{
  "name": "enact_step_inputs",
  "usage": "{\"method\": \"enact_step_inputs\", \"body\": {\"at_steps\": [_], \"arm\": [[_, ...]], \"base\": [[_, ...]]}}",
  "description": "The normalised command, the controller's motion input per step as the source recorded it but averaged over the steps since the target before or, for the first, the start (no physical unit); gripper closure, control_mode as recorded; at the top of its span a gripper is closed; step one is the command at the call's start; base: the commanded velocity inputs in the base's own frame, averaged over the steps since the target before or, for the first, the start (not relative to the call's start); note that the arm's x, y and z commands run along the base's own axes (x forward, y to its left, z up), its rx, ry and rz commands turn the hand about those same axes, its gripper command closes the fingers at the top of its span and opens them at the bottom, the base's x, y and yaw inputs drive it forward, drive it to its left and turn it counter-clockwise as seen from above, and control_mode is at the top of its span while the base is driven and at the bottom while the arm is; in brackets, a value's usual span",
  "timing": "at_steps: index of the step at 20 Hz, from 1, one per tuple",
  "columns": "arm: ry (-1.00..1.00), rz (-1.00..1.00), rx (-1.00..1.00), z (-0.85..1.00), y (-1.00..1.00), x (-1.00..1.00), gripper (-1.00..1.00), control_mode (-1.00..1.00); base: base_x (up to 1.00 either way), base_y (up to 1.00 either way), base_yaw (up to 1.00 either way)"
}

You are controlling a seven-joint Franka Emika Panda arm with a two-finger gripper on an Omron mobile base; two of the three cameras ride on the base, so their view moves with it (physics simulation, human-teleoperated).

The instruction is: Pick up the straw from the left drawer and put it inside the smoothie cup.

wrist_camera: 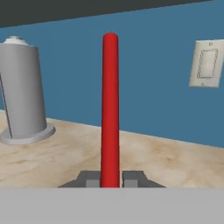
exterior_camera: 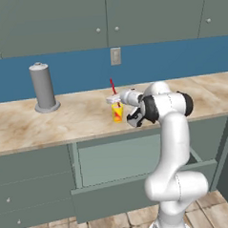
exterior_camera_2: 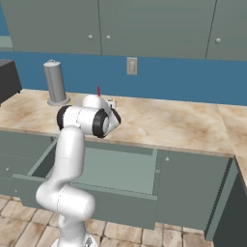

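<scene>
The surface point(exterior_camera: 78, 119) is running across the kitchen as a pale marbled slab, beige with reddish veins, smooth and flat, backed by a plain blue wall point(exterior_camera: 75, 73). One cream switch plate point(exterior_camera: 115, 56) is sitting on that wall, rectangular with a raised middle. Grey-green upper cabinets point(exterior_camera: 57, 19) with small round knobs are hanging above, and matching cabinet fronts are standing below. Tan floor tiles point(exterior_camera: 113, 223) are showing at the bottom.

One left drawer point(exterior_camera: 139, 181) is standing pulled out under the surface, a wide shallow grey-green box with a flat plain front. To its left, narrower drawer fronts point(exterior_camera: 29, 188) are carrying small knobs.

One tall grey cylinder point(exterior_camera: 43, 87) is standing upright on a round base near the wall, well apart from the cup.

One smoothie cup point(exterior_camera: 117, 112) is sitting on the surface near its front edge, small, tapered, yellow with red-orange marks.

One straw point(wrist_camera: 110, 109), a thin straight red stick with a smooth matte look, is standing upright, its top rising above the cup in the left base view. The gripper point(wrist_camera: 110, 179) is sitting just above the cup with its jaws clamped on the straw's lower part, one dark finger pressing each side. Whether the straw's lower end is inside the cup I cannot tell.
</scene>
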Motion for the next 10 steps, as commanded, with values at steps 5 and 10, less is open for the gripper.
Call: {"method": "enact_step_inputs", "body": {"at_steps": [5,10], "arm": [[-0.2,0.1,0.01,-0.75,0.0,0.04,1.0,-1.0],[-0.2,0.1,0.01,-0.73,0.0,0.04,1.0,-1.0]], "base": [[0.0,0.0,0.0],[0.0,0.0,0.0]]}}
